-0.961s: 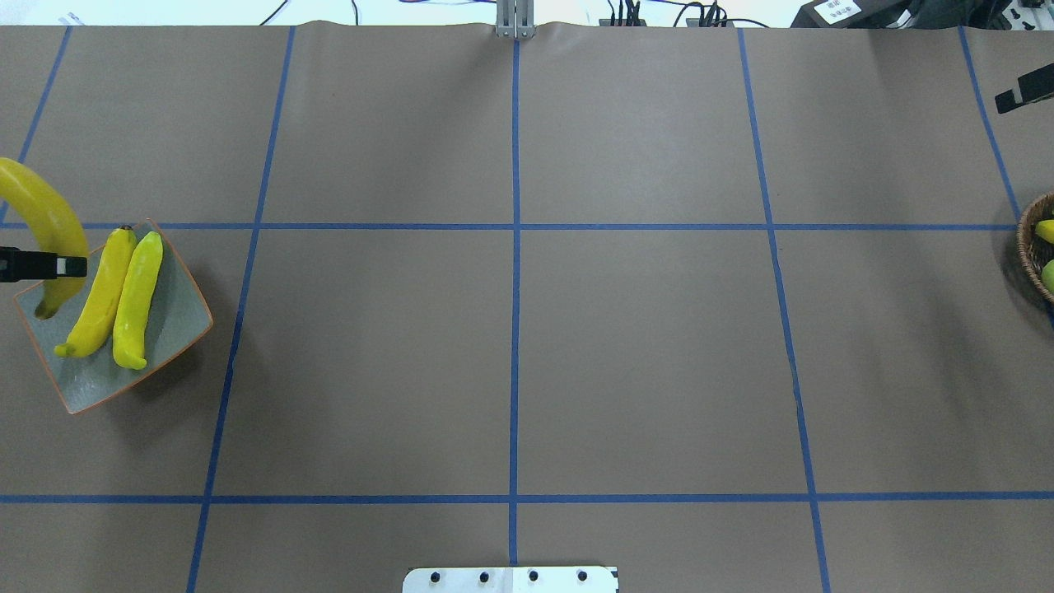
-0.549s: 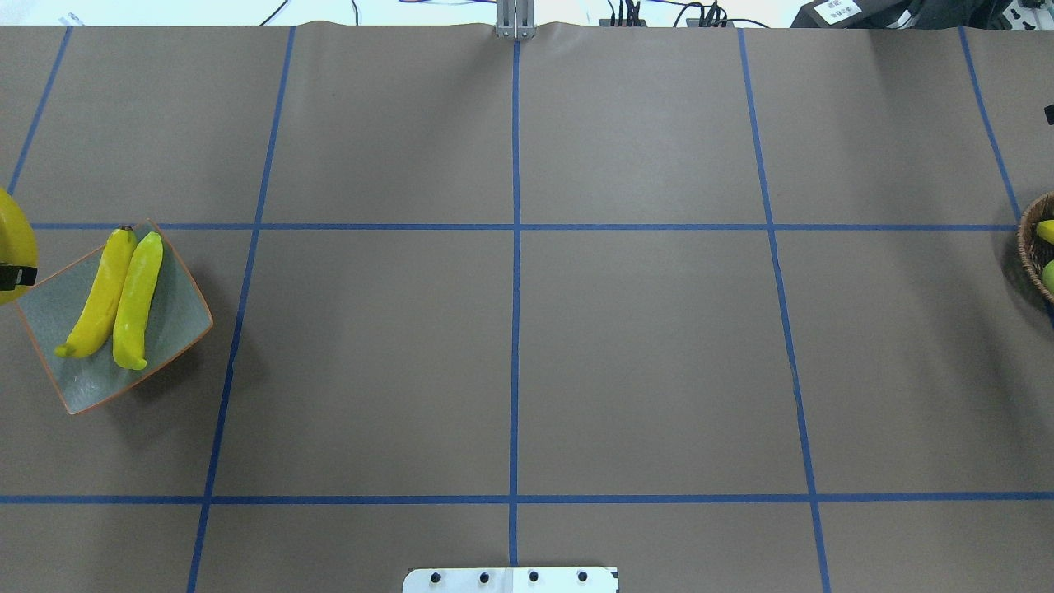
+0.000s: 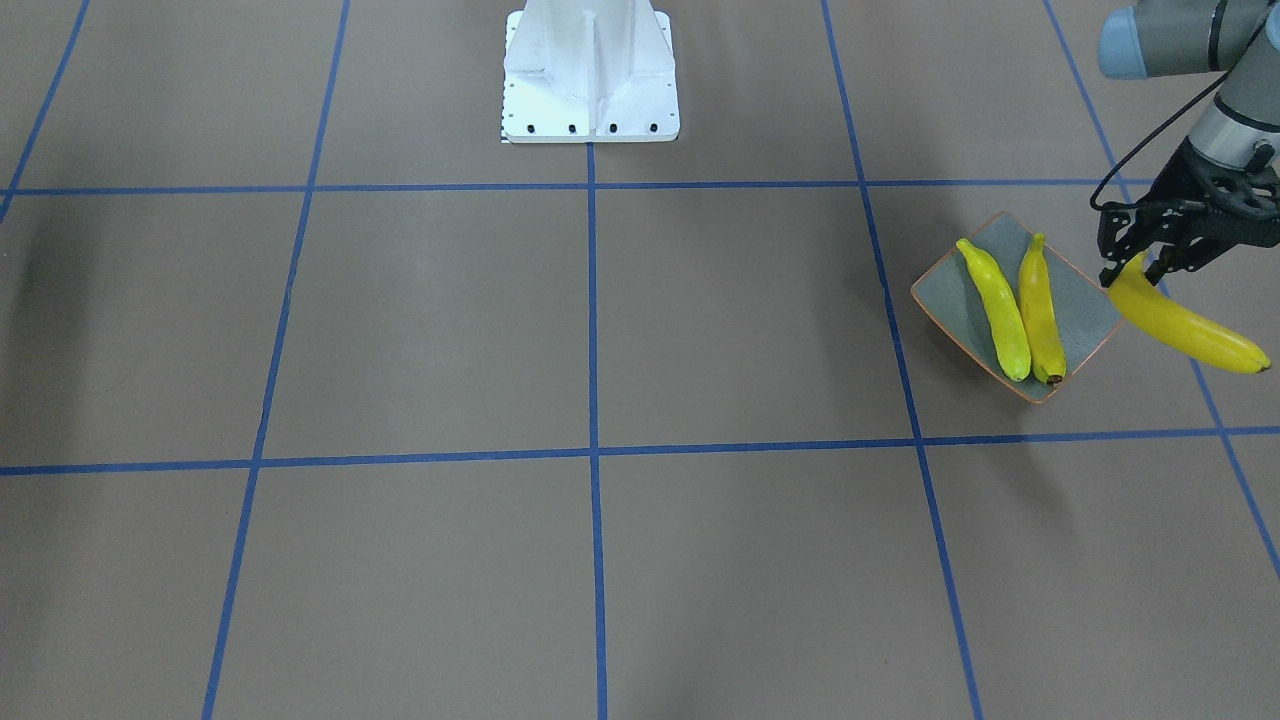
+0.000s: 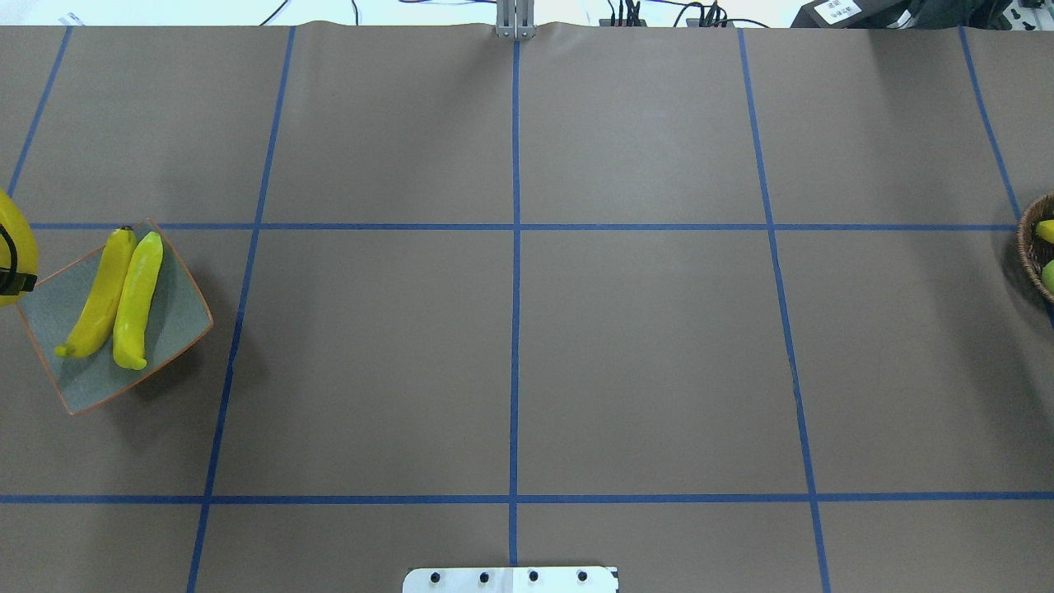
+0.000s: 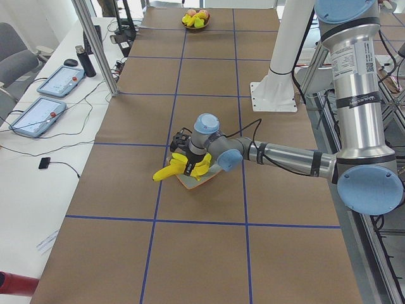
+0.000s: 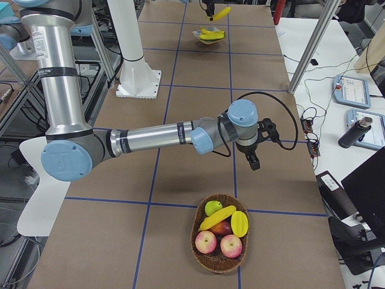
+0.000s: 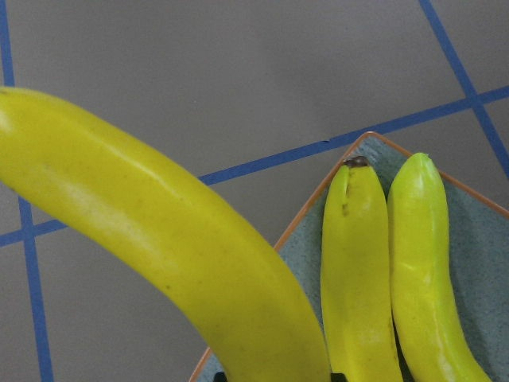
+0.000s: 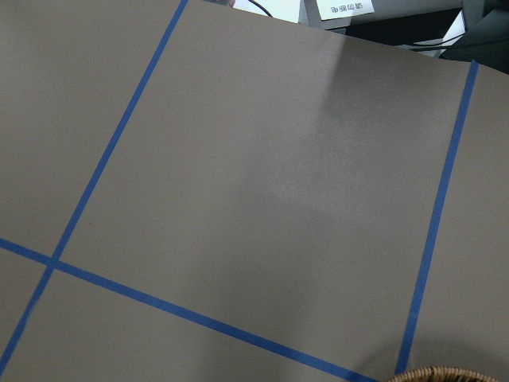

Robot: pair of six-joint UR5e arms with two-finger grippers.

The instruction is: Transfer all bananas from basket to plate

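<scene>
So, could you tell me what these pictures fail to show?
Overhead view: left edge cuts off the held banana and left gripper; right edge cuts the basket.
Right gripper: shown only in the exterior right view, where it is open.
Left wrist view: the held banana hides part of the plate.

Two bananas (image 4: 103, 290) lie together, centred on the plate (image 4: 178, 318); I see bare strips flanking them, my held banana (image 3: 1185, 328) just beside one.

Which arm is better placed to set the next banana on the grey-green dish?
Left. The left claw grips a long yellow banana beside the rectangular grey-green dish; the right arm is far away by the woven wicker basket.
</scene>
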